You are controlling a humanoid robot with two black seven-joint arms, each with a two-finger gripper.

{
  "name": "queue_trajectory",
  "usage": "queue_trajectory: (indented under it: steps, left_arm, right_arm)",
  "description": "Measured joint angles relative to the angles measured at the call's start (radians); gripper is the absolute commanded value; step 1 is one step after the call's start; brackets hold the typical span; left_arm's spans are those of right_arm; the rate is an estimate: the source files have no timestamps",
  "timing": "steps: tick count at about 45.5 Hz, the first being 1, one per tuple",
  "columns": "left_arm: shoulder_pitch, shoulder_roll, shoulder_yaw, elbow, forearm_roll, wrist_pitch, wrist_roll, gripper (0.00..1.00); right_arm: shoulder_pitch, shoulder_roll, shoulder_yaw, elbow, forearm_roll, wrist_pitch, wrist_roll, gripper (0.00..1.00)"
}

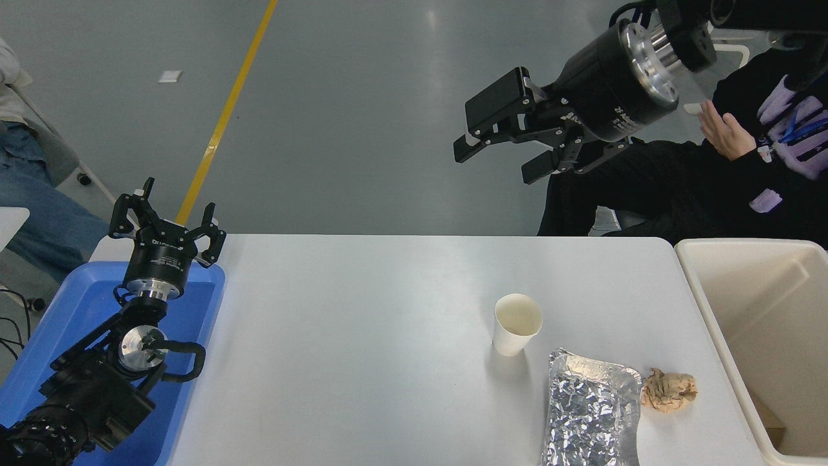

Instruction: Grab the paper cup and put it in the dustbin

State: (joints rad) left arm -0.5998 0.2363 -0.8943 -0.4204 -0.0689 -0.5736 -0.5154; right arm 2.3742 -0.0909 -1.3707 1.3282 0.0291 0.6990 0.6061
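The white paper cup [516, 323] stands upright on the white table [362, 336], right of centre, with nothing touching it. The cream dustbin [763, 336] sits at the table's right end. My right gripper [498, 152] hangs open high above and beyond the table's far edge, well away from the cup, pointing left. My left gripper [169, 217] is parked open at the lower left, over the blue tray.
A blue tray [77, 323] lies under the left arm. A crumpled foil container [592, 411] and a tan paper ball [669, 389] lie just right of the cup. A person in black [744, 168] sits at the far right; another person [26, 194] at the left edge.
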Motion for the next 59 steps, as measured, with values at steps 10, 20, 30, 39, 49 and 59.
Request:
queue_trajectory:
  steps: [10,20,30,39,49,59]
  left_arm:
    - [0.000,0.000,0.000,0.000,0.000,0.000,0.000,0.99]
    - [0.000,0.000,0.000,0.000,-0.001,0.001,0.000,0.99]
    - [0.000,0.000,0.000,0.000,-0.001,0.001,0.000,0.99]
    - [0.000,0.000,0.000,0.000,-0.001,0.001,0.000,0.99]
    - [0.000,0.000,0.000,0.000,0.000,0.000,0.000,0.99]
    - [0.000,0.000,0.000,0.000,0.000,-0.001,0.000,0.99]
  right_arm:
    - [-0.097,0.013,-0.025,0.003,0.025,-0.175,-0.180,0.90]
    - [-0.182,0.011,0.044,0.005,0.027,-0.263,-0.381,0.94]
    - [-0.328,0.007,0.148,-0.015,-0.013,-0.298,-0.505,0.94]
    - [-0.476,0.018,0.184,-0.097,-0.029,-0.330,-0.549,0.94]
    - [-0.586,0.027,0.199,-0.152,-0.039,-0.370,-0.567,0.93]
    - [-0.688,0.041,0.207,-0.201,-0.039,-0.411,-0.585,0.93]
